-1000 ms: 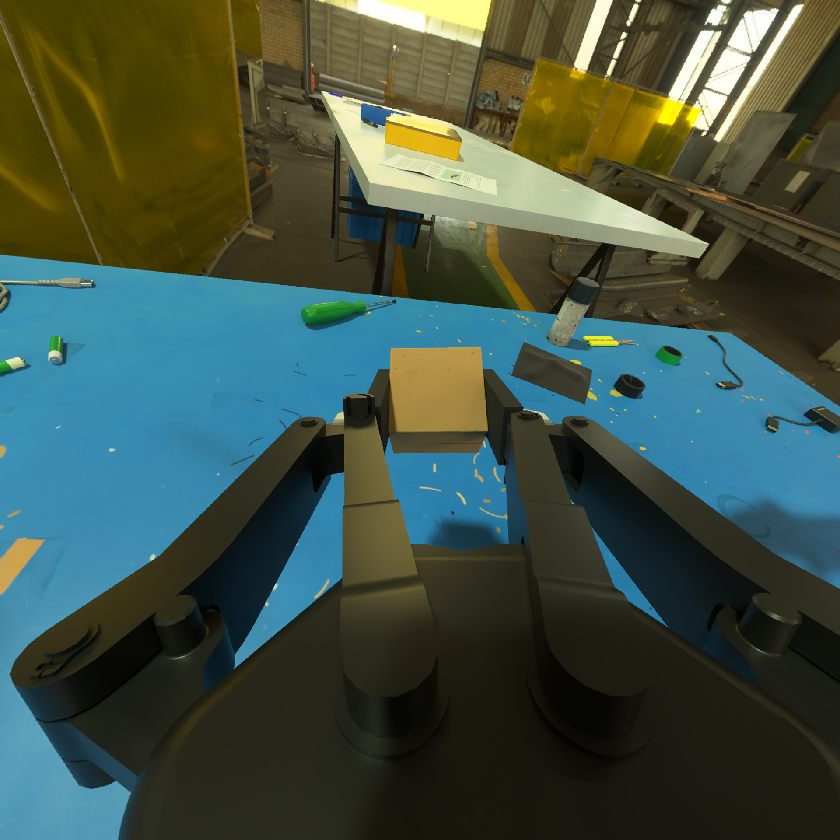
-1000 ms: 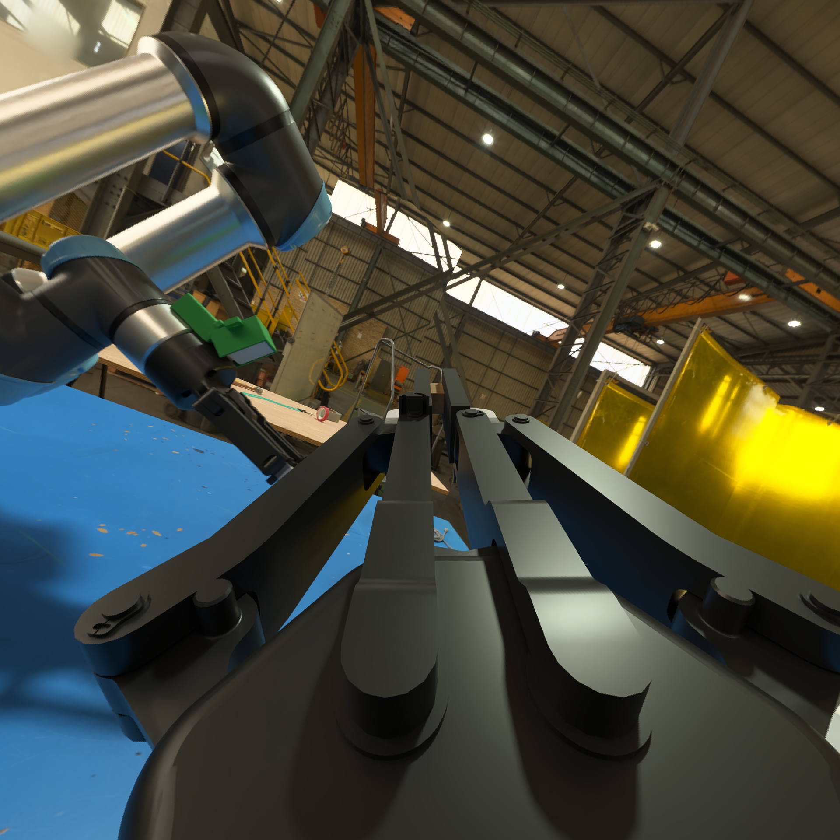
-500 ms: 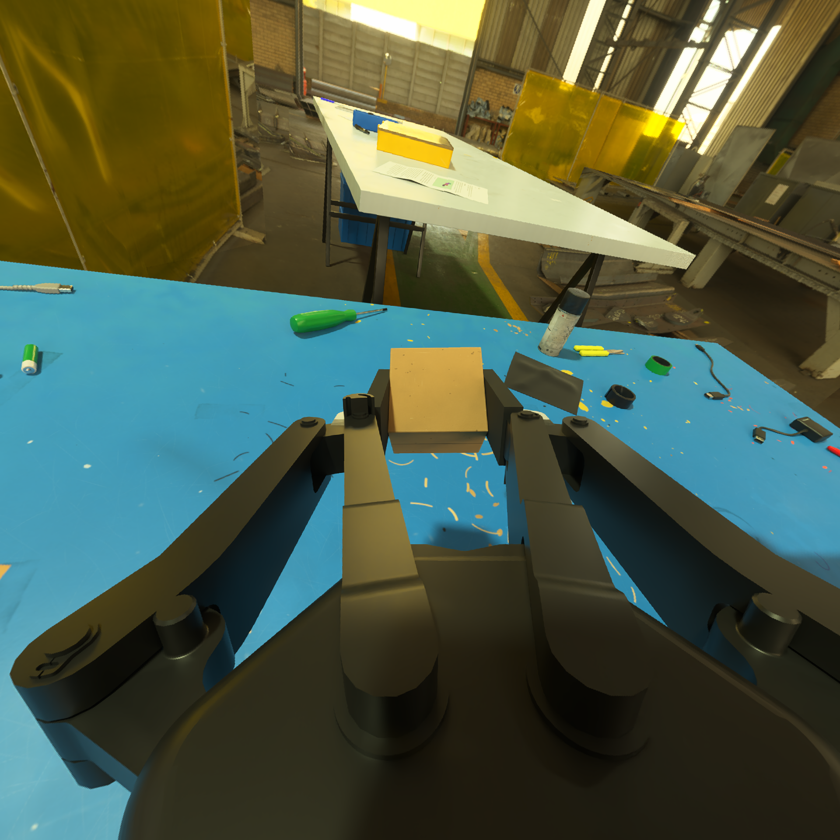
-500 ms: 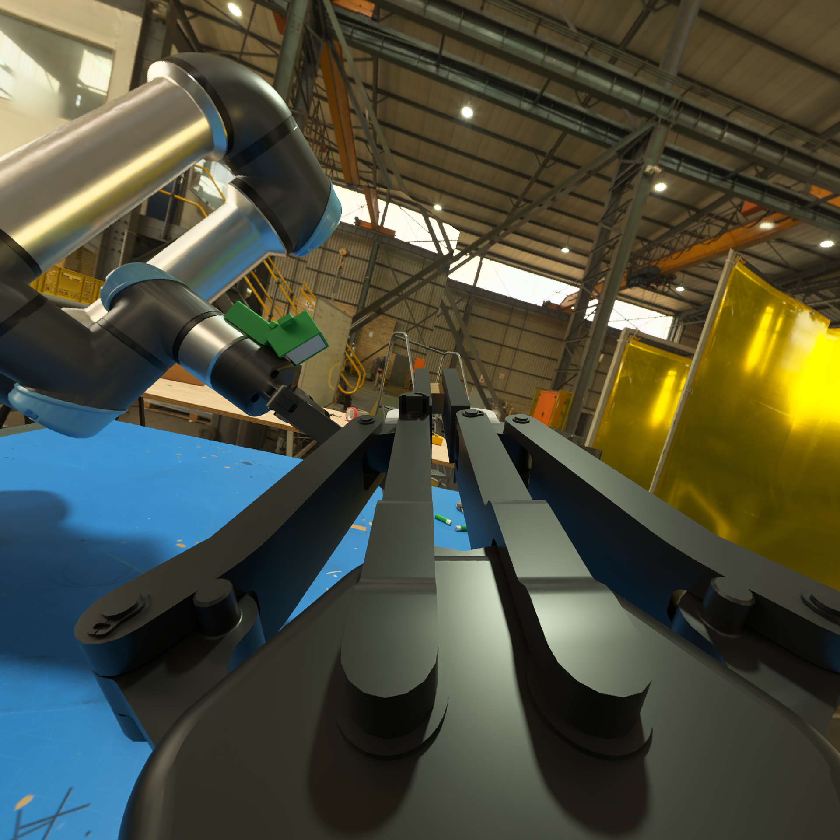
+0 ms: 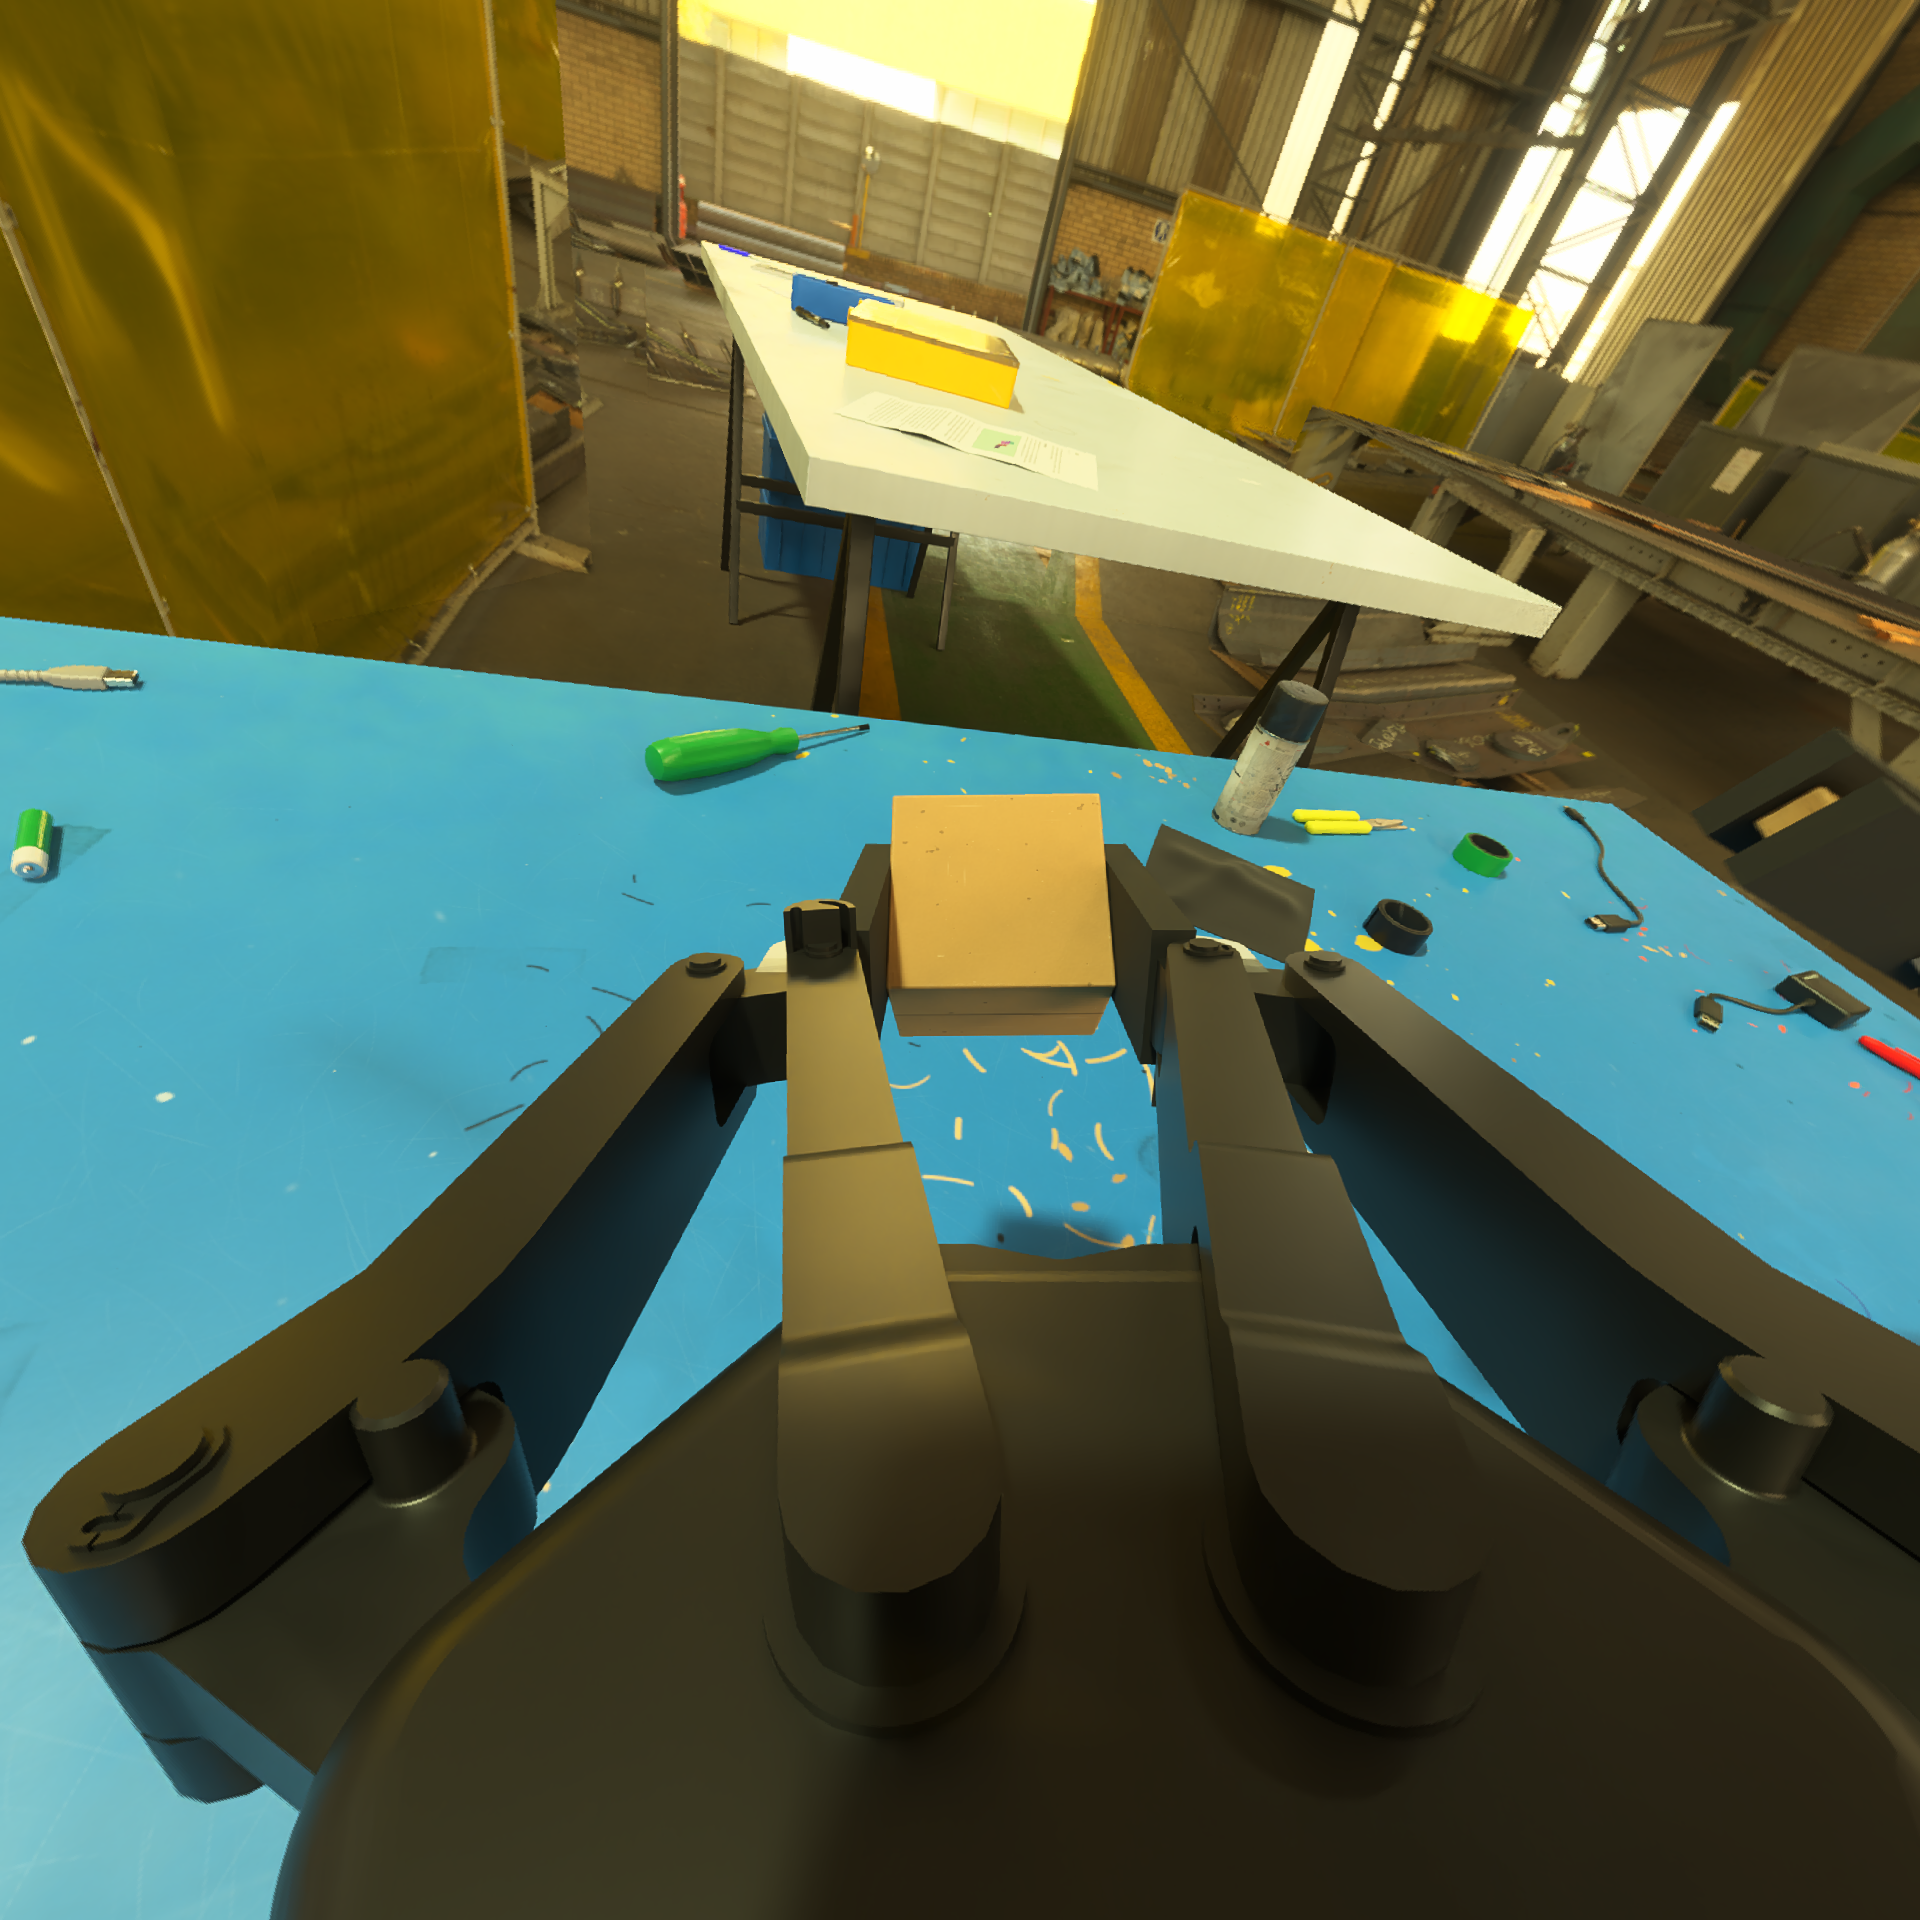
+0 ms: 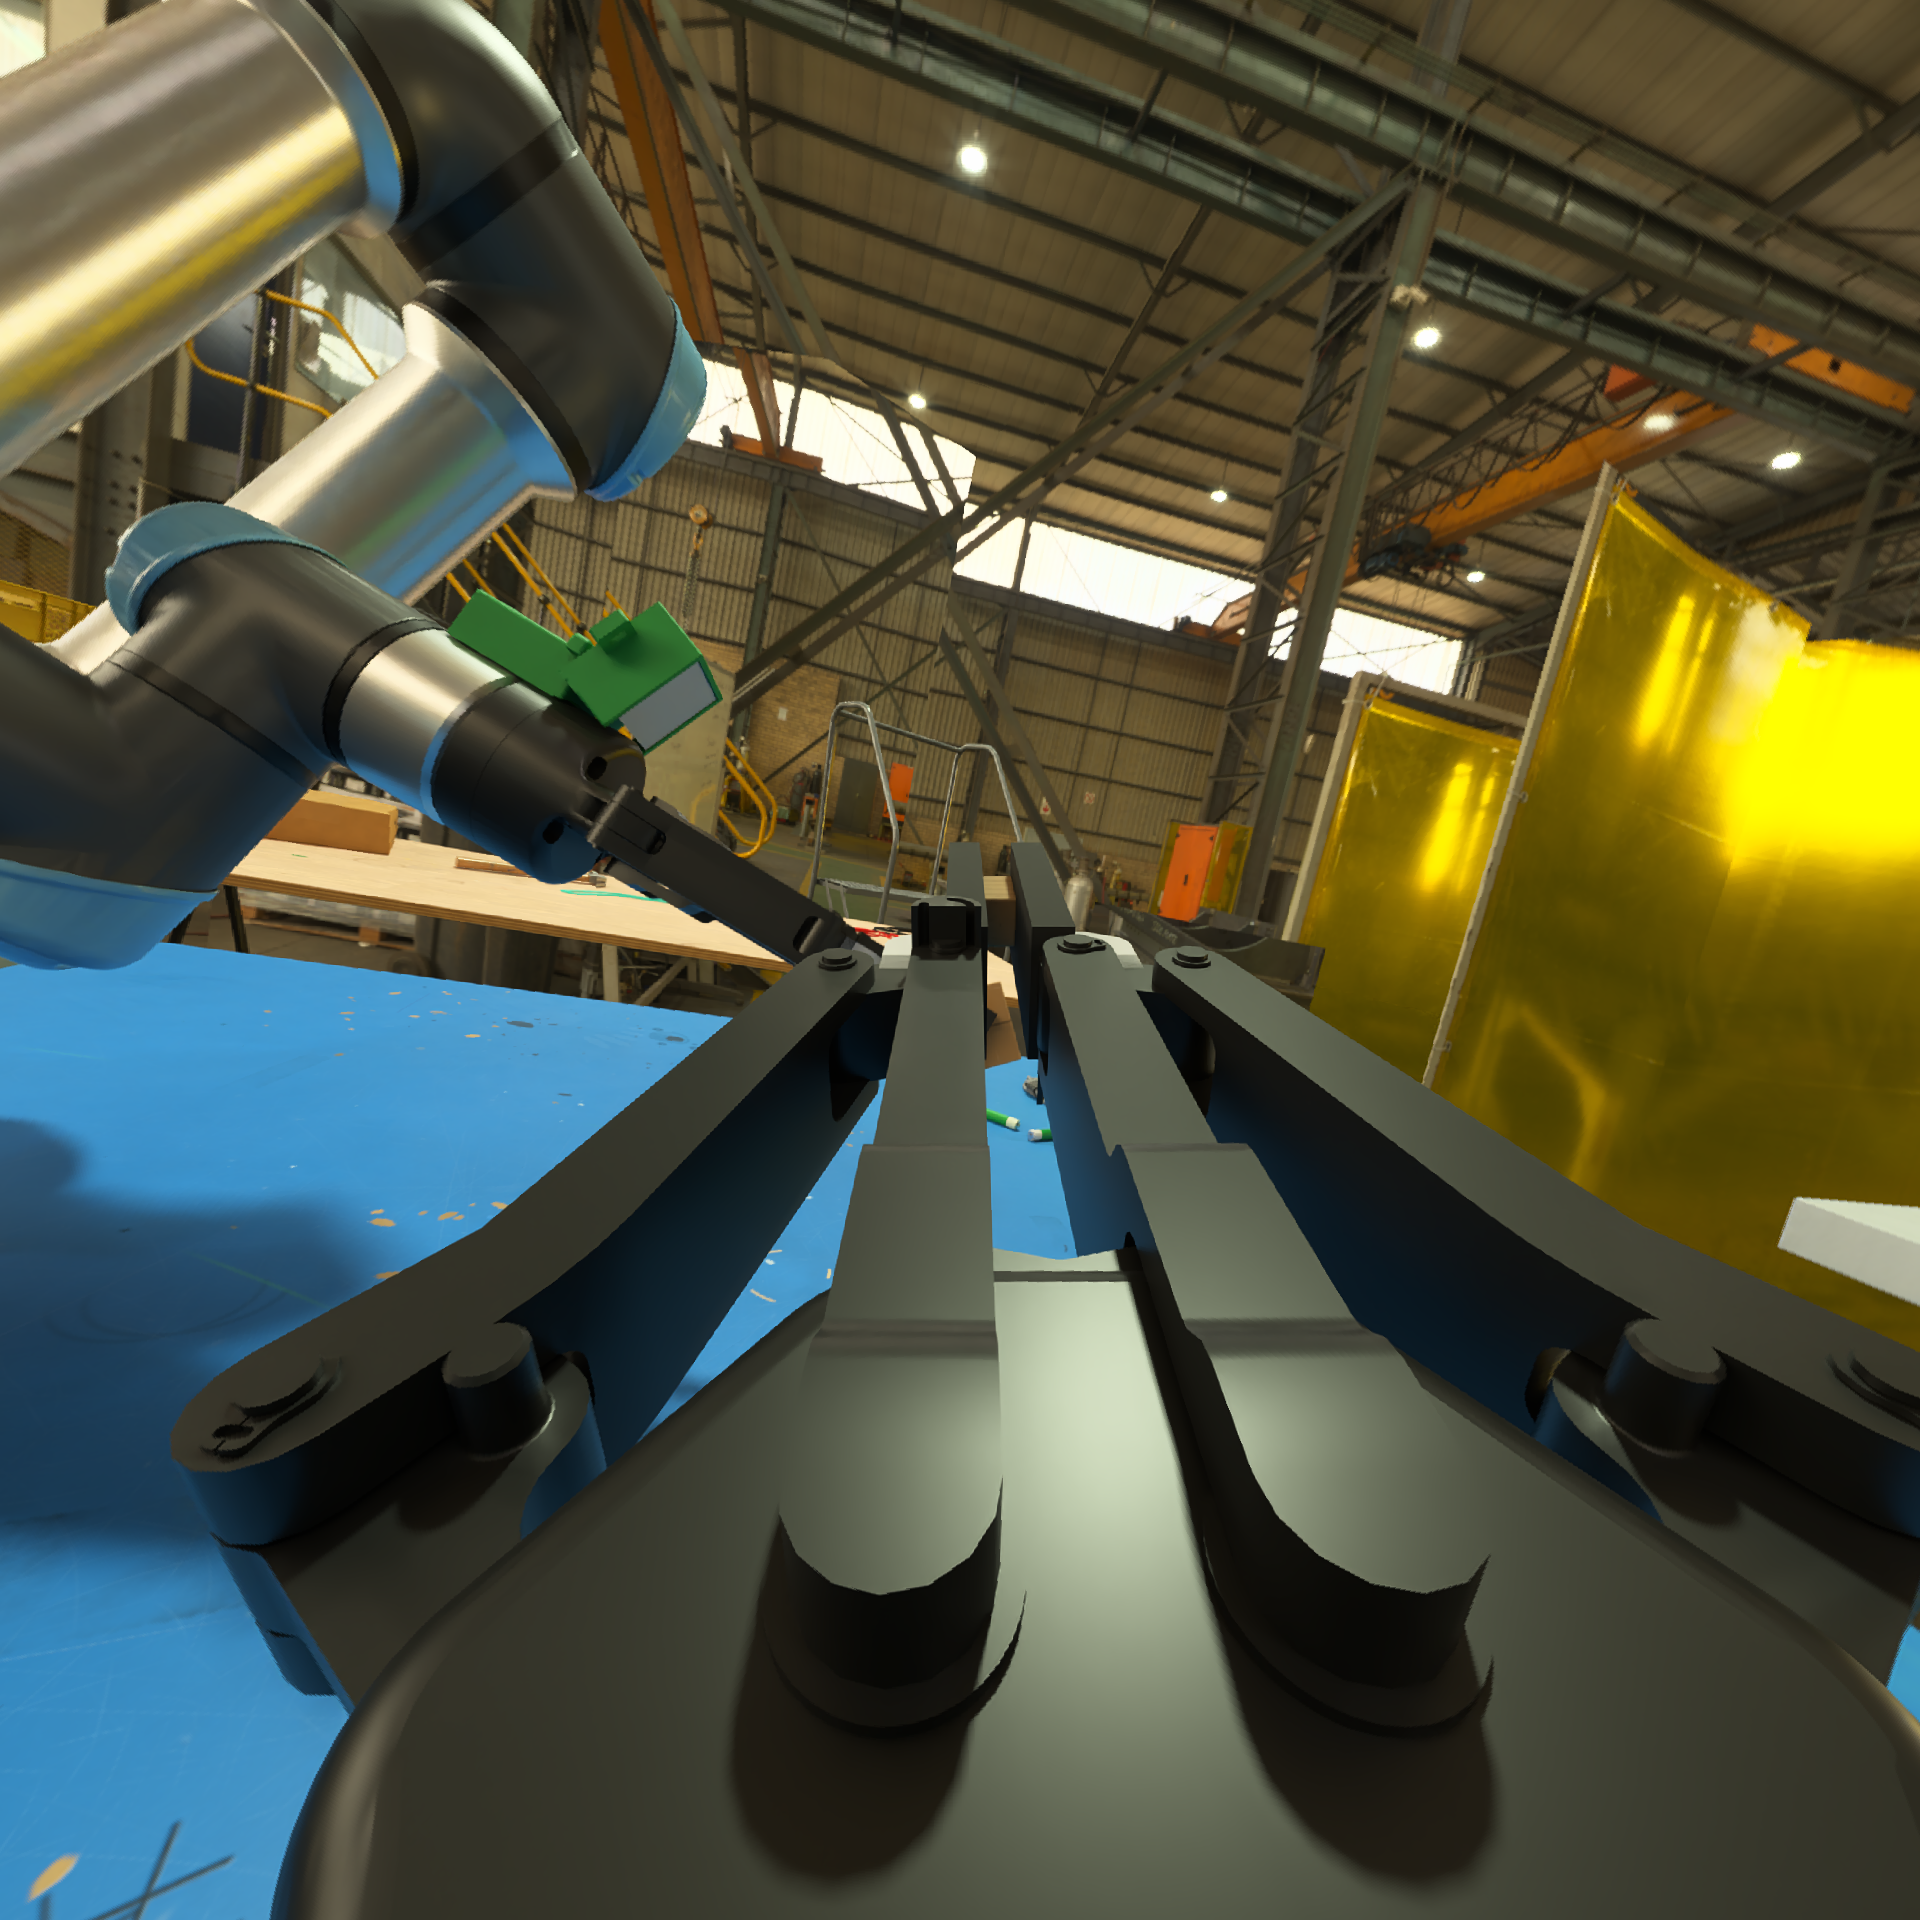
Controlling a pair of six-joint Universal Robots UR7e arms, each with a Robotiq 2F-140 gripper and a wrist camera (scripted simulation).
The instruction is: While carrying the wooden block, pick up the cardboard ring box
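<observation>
The left tool [image 5: 997, 873] is clamping the cardboard ring box [image 5: 997, 920] between its two pads and is holding it clear above the blue tabletop [image 5: 312, 935]. The box is tan, sitting level, with a lid seam running low along its near face. Only the left wrist view is showing what lies beyond it. A dark flat pouch [image 5: 1231, 888] is lying just past the right finger, and a spray can [image 5: 1268, 769] is standing near the far edge. A green screwdriver [image 5: 727, 750] is lying to the left. Yellow markers [image 5: 1330, 823], a green tape roll [image 5: 1483, 852] and a black one [image 5: 1397, 925] are scattered to the right. A green battery [image 5: 31, 842] is resting well apart at the left edge.

The right wrist view is pointing higher, taking in roof beams and a yellow curtain [image 6: 1662, 831]. The right tool [image 6: 995, 873] is showing its fingers drawn almost together on a thin tan sliver, the wooden block [image 6: 997, 891]; little of it is visible. This view alone is showing the left arm [image 6: 312, 675] reaching in from the left with a green camera mount [image 6: 613, 665] on its wrist. The left tool's far end is passing behind the right tool's fingers. A tan corner of the ring box [image 6: 1003, 1023] is peeking out in the gap lower down.
</observation>
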